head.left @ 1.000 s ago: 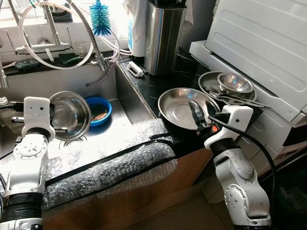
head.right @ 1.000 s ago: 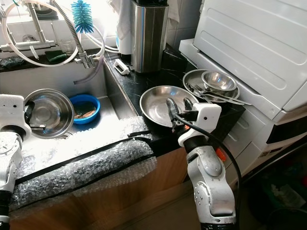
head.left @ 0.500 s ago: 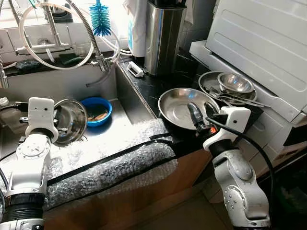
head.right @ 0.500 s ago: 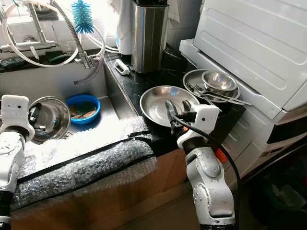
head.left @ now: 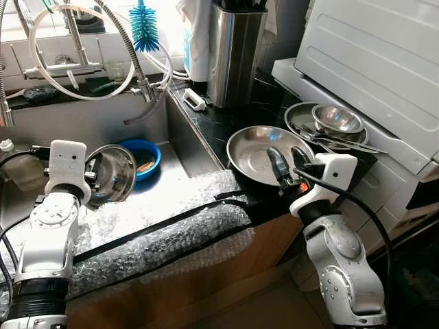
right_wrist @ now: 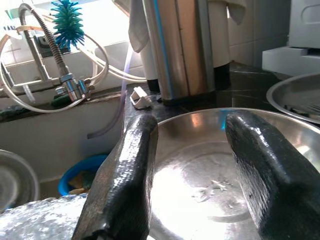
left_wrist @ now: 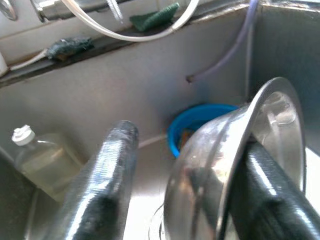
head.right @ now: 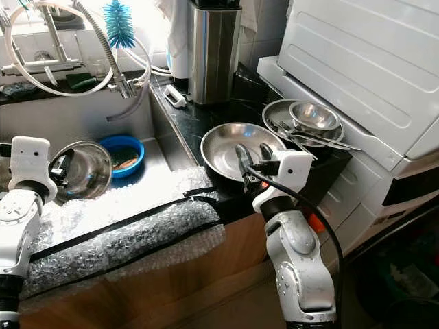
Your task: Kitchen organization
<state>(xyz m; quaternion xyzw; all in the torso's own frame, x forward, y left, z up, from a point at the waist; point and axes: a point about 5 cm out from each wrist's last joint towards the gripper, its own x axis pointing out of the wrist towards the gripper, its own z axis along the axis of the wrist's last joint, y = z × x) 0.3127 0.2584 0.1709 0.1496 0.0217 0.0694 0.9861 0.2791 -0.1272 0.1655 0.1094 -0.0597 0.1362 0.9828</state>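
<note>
Left claw's open fingers straddle a tilted steel bowl's thin, slippery rim over the sink [head.left: 175,161]; right claw [head.left: 288,163] hovers open.

L claw [head.left: 96,179] low w/ fingers apart, R claw [head.left: 287,162] forward, fingers spread.

Blue bowl [head.left: 143,157] partly hidden behind tilted steel bowl [head.left: 112,175]; its contents too small to identify. Knife block [head.left: 235,51] top cut by frame edge. Utensils in far stacked dishes [head.left: 328,123] include a fork.
</note>
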